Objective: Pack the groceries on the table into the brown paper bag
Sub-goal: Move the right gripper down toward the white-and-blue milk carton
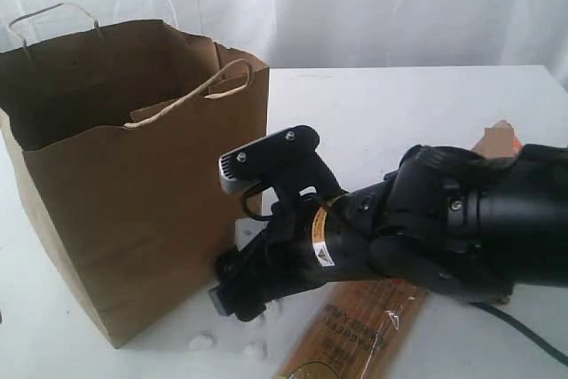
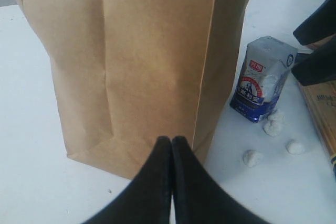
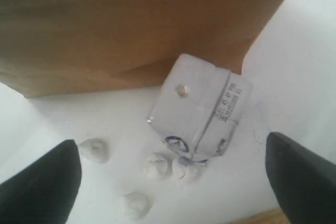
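Note:
The brown paper bag (image 1: 133,175) stands open on the left of the white table (image 1: 399,104). My right gripper (image 3: 173,148) is open, low beside the bag's right base (image 3: 131,19), jaws spread wide over the small white-blue carton (image 3: 199,108) and several small white lumps (image 3: 157,165), touching none. The carton (image 2: 261,80) stands against the bag's corner (image 2: 136,61). A spaghetti packet (image 1: 355,326) lies under the right arm. My left gripper (image 2: 171,140) is shut and empty, just in front of the bag's base. It is out of the exterior view.
Loose white lumps (image 1: 202,341) dot the table by the bag's front corner. A brown-orange corner (image 1: 497,138) of another item shows behind the right arm. The right arm's bulk (image 1: 426,219) fills the middle right of the exterior view.

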{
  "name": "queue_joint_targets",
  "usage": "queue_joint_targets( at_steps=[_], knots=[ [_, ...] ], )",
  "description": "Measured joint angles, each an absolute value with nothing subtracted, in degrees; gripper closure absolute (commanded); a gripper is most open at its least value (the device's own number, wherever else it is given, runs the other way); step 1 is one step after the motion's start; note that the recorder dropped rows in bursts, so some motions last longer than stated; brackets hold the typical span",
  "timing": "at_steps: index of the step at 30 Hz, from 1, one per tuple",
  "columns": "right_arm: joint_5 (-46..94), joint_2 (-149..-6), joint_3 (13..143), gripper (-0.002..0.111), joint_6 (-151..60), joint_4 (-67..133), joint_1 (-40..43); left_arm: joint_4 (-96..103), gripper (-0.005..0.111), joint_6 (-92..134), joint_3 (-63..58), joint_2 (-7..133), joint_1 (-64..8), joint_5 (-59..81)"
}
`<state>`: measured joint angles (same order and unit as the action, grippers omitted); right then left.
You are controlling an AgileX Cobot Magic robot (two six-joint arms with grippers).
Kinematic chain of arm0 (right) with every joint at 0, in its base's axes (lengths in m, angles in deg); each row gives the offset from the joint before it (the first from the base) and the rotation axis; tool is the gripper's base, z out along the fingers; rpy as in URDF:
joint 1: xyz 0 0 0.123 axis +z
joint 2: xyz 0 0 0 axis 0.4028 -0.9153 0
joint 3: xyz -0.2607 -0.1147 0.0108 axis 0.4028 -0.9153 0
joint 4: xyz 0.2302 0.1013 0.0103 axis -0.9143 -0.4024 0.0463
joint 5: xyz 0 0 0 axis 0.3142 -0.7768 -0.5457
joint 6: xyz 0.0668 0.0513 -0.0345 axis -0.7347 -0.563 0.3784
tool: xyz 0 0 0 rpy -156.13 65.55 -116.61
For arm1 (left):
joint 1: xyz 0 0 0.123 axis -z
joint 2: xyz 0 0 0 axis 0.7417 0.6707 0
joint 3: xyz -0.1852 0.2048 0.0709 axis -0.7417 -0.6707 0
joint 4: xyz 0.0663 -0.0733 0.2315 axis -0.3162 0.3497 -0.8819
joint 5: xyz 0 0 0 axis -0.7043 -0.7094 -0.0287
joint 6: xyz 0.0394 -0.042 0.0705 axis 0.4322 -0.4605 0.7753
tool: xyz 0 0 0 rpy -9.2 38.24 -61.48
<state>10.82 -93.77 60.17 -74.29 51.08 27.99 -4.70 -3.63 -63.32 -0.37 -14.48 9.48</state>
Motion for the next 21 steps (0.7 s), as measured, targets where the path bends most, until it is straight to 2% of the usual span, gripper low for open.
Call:
queue_joint_targets(
  at_steps=[15, 19, 21],
  knots=[
    [19.31, -99.88, 61.37, 0.023, -72.90, 48.38, 24.35, -4.70, 0.106, -3.63, -63.32, -0.37, -14.48, 9.48],
    [19.58, -101.70, 61.74, 0.036, -71.60, 48.17, 23.69, -4.70, 0.106, -3.63, -63.32, -0.37, -14.48, 9.48],
    [19.58, -102.18, 61.74, 0.049, -71.43, 48.17, 23.18, -4.70, 0.106, -3.63, -63.32, -0.37, -14.48, 9.48]
  ],
)
